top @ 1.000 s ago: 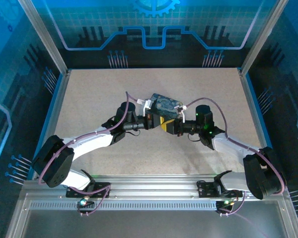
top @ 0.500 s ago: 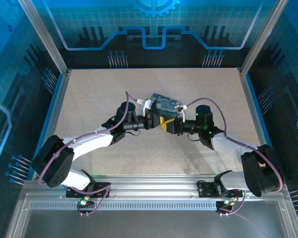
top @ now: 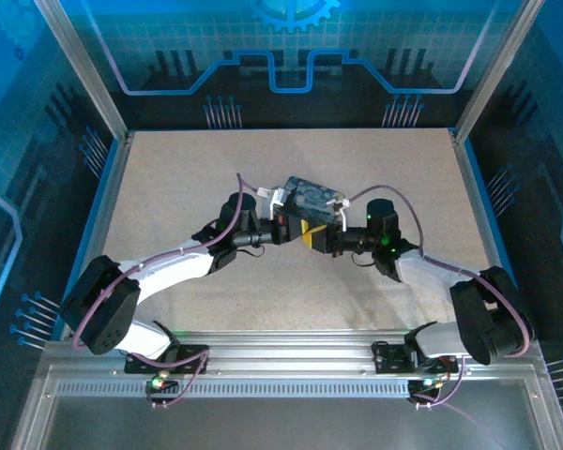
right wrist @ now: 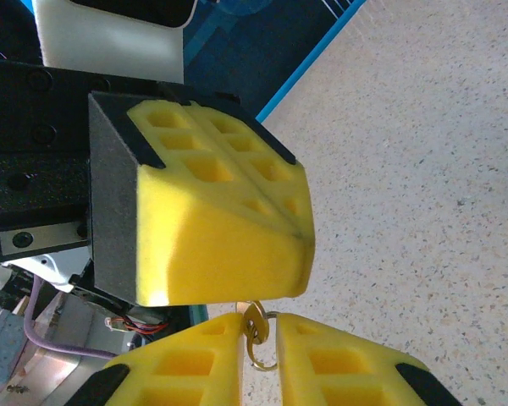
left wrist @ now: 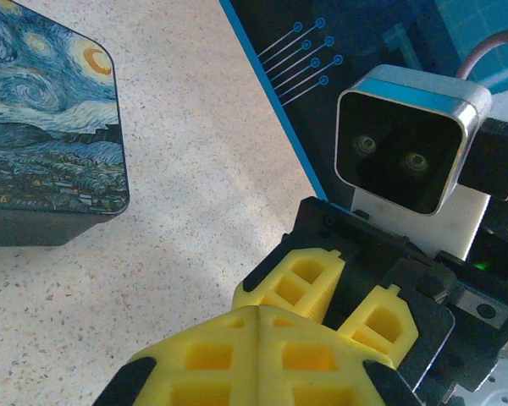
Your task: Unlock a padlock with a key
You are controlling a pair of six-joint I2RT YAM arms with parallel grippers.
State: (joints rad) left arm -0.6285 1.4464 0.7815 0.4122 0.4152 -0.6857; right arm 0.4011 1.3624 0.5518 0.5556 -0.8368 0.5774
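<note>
In the top view the left gripper (top: 301, 232) and the right gripper (top: 319, 237) meet tip to tip at the middle of the table (top: 188, 187). They are just below the tin (top: 308, 197) in the frame.

In the left wrist view the left fingers (left wrist: 195, 359) lie pressed together at the lower edge, with nothing seen between them. The right gripper's two yellow fingers sit just above and to the right of them, a gap between the two. The tin lies in the upper left, apart from both grippers.

In the right wrist view the right fingers (right wrist: 339, 368) at the lower edge stand a narrow gap apart. The key (right wrist: 253, 326) sits in that gap at the tips, touching the finger on the left of the frame. Its ring (right wrist: 263, 359) is below it. The fingers do not yet clamp the key. The left gripper's closed tip is just above the key.
</note>
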